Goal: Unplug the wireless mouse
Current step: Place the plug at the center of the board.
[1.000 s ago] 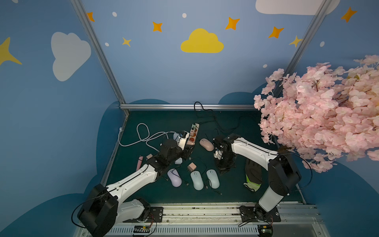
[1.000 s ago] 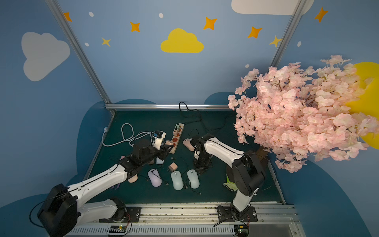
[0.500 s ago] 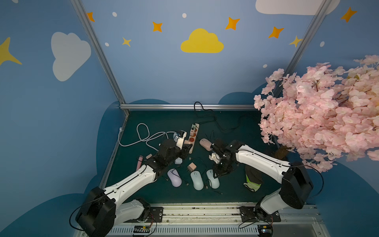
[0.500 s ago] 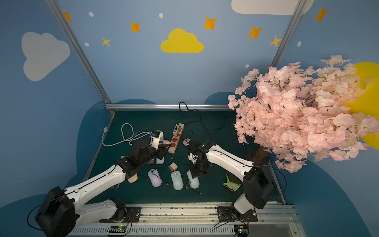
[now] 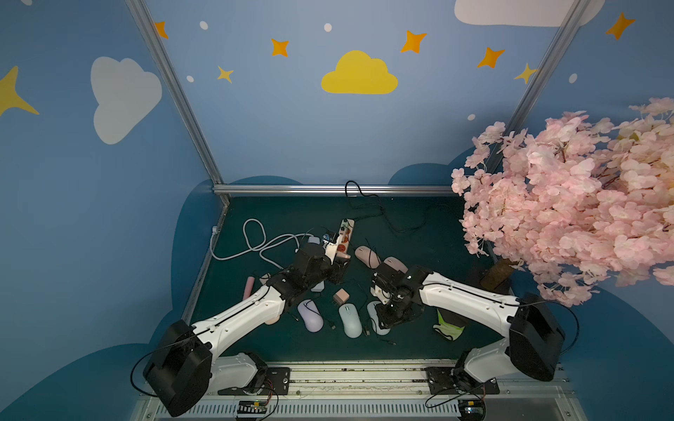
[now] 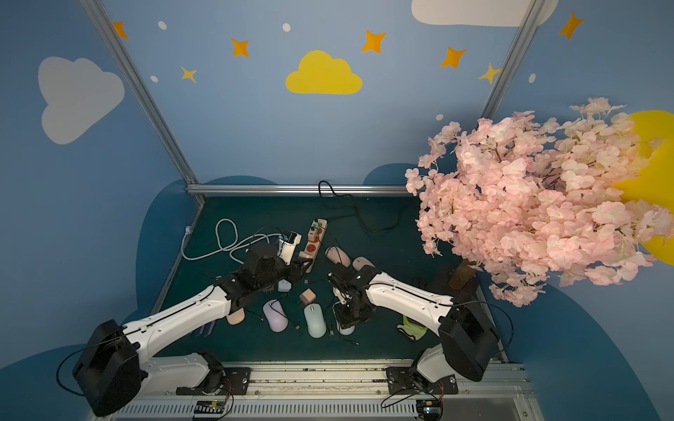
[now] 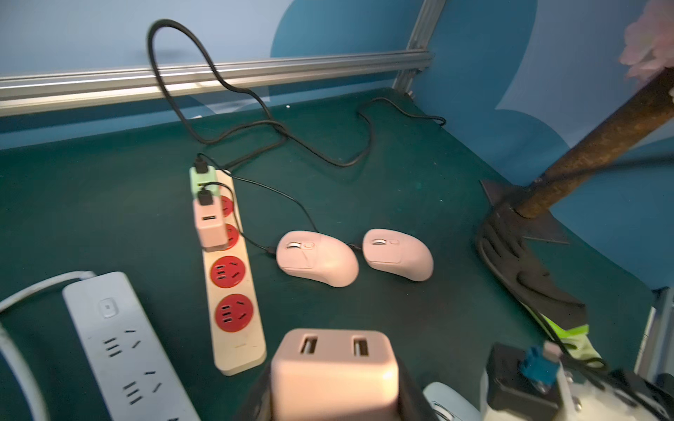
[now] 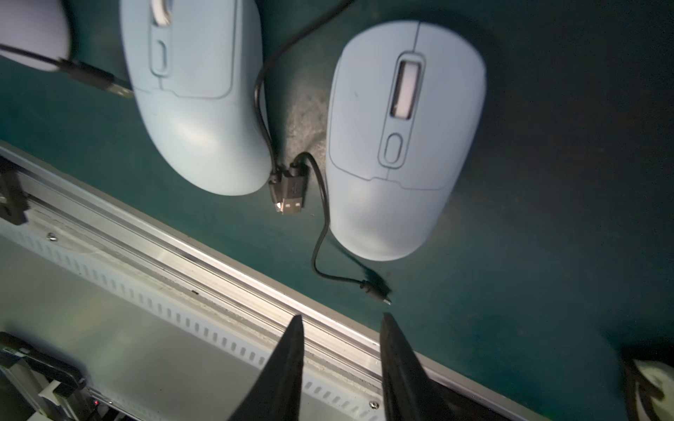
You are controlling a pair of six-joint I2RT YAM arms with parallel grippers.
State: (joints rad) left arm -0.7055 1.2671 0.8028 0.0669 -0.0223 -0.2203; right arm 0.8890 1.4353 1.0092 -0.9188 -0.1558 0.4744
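Landmark: cream power strip with red sockets.
Left gripper: at the strip's robot-side end, clamped on a pink charger.
Right gripper: well apart from the strip, toward the robot; its fingers are narrowly parted with nothing between them.
Blue wireless mouse: on the mat under the right gripper, well apart from the strip.
Black cable: just beside that mouse, with its small plug free on the mat.
Pink mice: just beside the strip; a thin cable runs from the nearer one toward the chargers seated in the strip.
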